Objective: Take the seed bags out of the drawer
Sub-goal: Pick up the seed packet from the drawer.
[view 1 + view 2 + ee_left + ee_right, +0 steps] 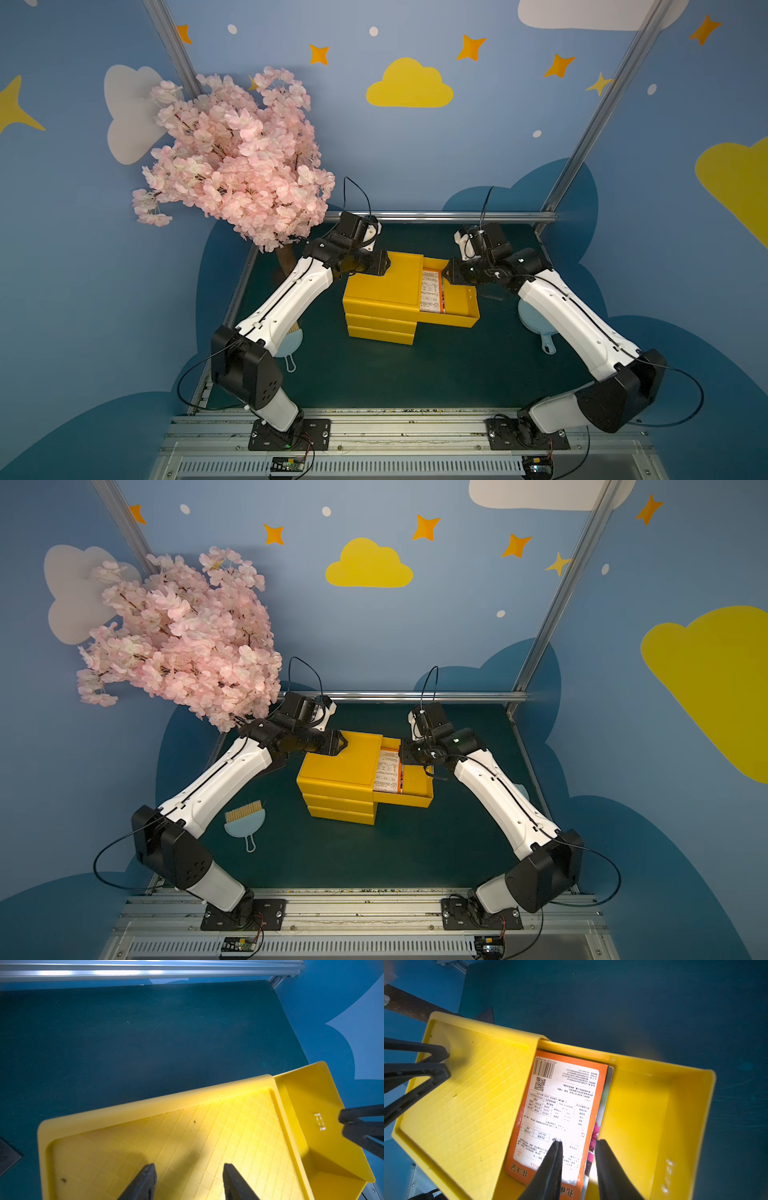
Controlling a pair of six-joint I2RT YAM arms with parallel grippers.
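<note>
Right gripper (579,1142), jaws partly apart and empty, hovers over the seed bags (560,1105) stacked just beneath it in the pulled-out drawer (708,1105); left gripper (189,1165), likewise apart, seemingly steadies the cabinet (166,1136) below.

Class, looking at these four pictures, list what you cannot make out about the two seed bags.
- Lower seed bag: right wrist view shows one magenta strip; the upper seed bag covers the rest.
- Upper bag's near end: cut off by the picture edge, behind the right gripper.
- Bag print: too small in both top views.
</note>
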